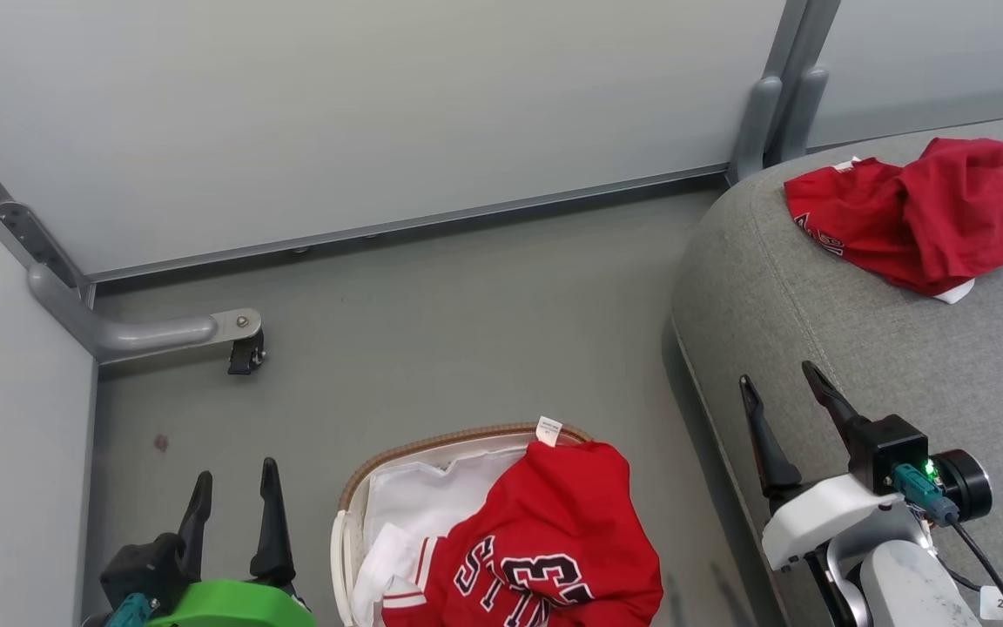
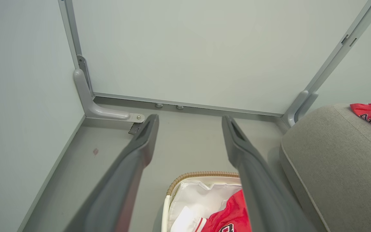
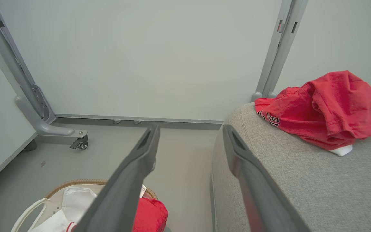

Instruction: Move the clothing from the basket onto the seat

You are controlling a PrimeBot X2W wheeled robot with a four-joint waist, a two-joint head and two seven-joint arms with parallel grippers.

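The left gripper, a dark two-fingered claw on a green wrist, hangs spread wide and empty just left of the roundish white plastic basket with its brown woven rim. A red jersey with white trim drapes over the basket's right side. Its black-and-white "3" reads clearly from the head; the left wrist view cuts the digit off. A small white tag at the jersey's top edge carries print too small to read.

The right gripper, equally wide and holding nothing, hovers over the rounded edge of the large grey fabric seat. A strip of grey floor separates basket from seat and runs back to the pale panel walls.

Farther off, a crumpled red garment with white edging rests on the seat. The right wrist view shows its dark lettering, folded and unreadable, and a caster wheel under the panel's foot.
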